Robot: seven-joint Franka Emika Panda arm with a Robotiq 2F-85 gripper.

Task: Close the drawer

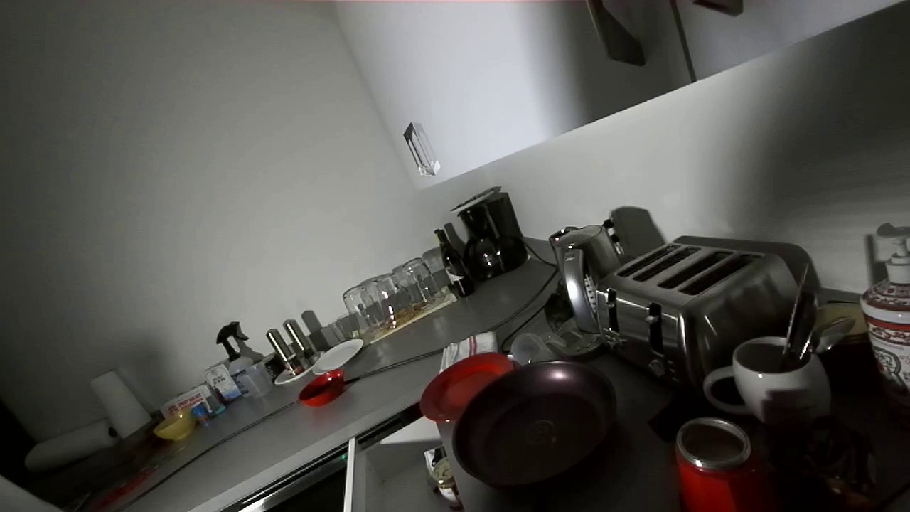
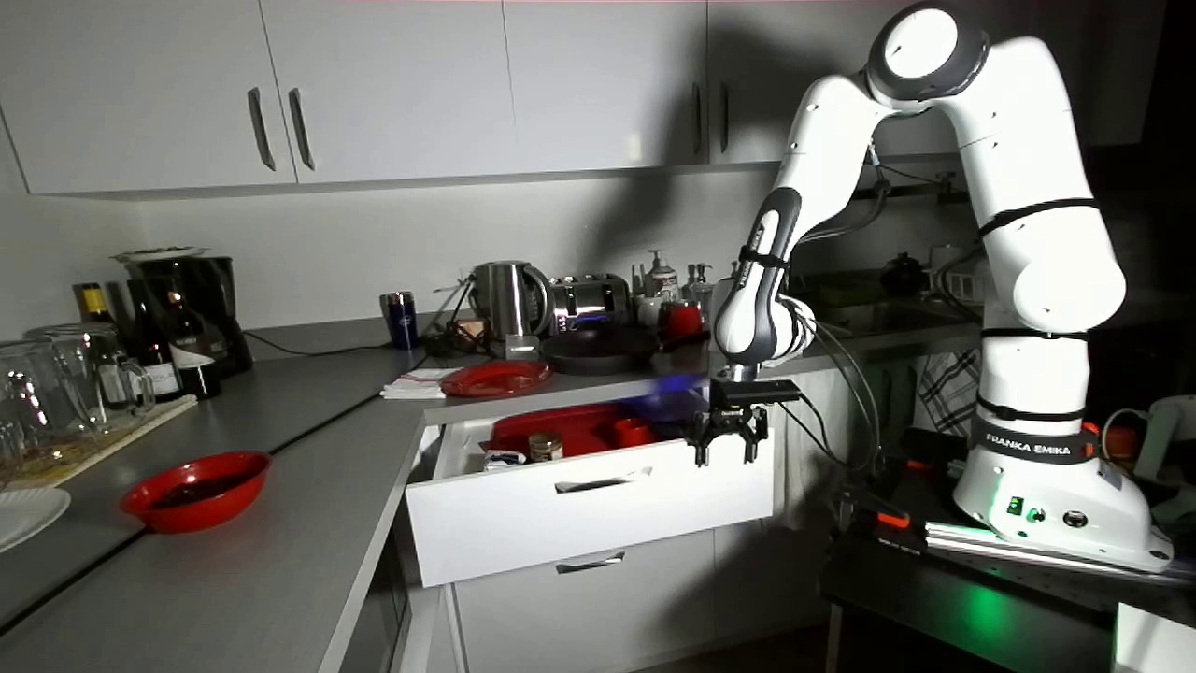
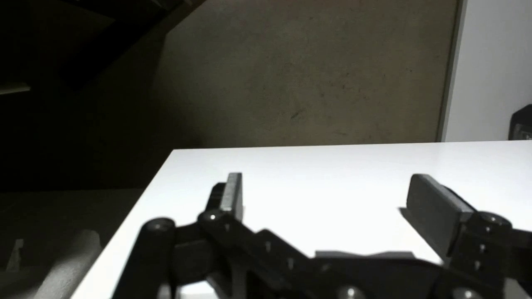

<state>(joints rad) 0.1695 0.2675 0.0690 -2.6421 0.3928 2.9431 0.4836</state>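
Note:
The drawer (image 2: 579,509) stands pulled out below the counter in an exterior view. Its white front panel has a protruding handle (image 2: 603,482). Inside it are a red tray (image 2: 561,430), a small jar (image 2: 546,447) and a red cup (image 2: 633,432). Part of the open drawer also shows in an exterior view (image 1: 394,462). My gripper (image 2: 726,458) points down at the right end of the front panel. In the wrist view my gripper (image 3: 326,193) is open with nothing between its fingers, and the bright white drawer panel (image 3: 316,166) fills the space behind them. I cannot tell whether it touches the panel.
The counter (image 2: 308,449) runs above and left of the drawer. A frying pan (image 1: 537,427) and a red plate (image 2: 495,379) lie near its edge above the drawer. A closed lower drawer (image 2: 598,608) is beneath. A red bowl (image 2: 196,491) stands on the left counter.

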